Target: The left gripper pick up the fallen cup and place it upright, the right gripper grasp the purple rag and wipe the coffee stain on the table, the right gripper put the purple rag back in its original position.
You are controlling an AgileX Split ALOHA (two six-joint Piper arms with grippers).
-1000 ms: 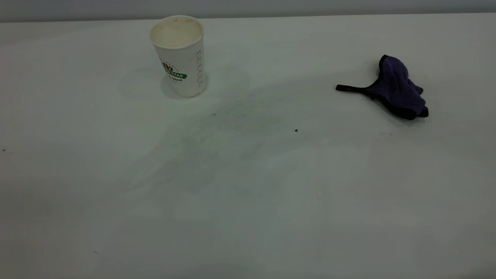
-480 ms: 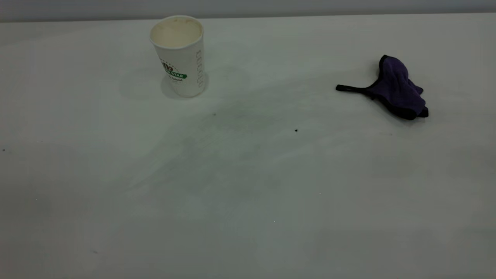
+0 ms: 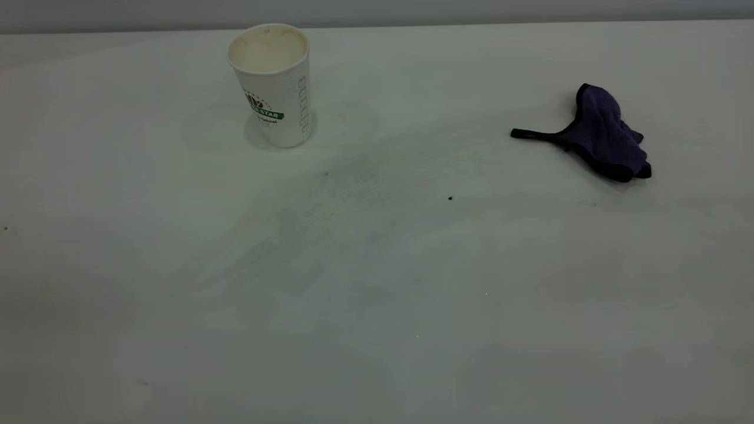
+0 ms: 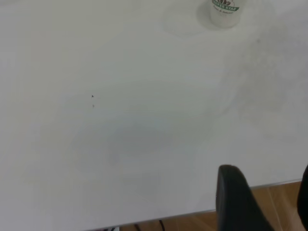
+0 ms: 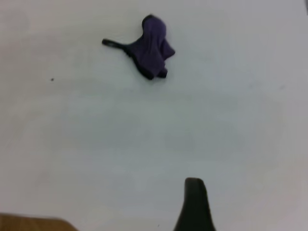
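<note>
The cup [image 3: 274, 82] stands upright on the table [image 3: 377, 330] left of centre toward the back, and its base also shows in the left wrist view [image 4: 224, 10]. The purple rag [image 3: 601, 132] lies crumpled at the right with its black loop strap pointing left; it appears in the right wrist view too [image 5: 151, 45]. No brown coffee stain shows, only faint grey smears [image 3: 336, 206] in the middle. Neither arm appears in the exterior view. My left gripper [image 4: 268, 175] hangs open over the table's near edge. My right gripper [image 5: 252, 192] is open, one finger [image 5: 194, 204] showing over bare tabletop, far from the rag.
A tiny black speck [image 3: 450, 198] lies near the table's middle and another [image 3: 326, 174] right of the cup. The table's front edge and a wooden floor [image 4: 192, 222] show in the left wrist view.
</note>
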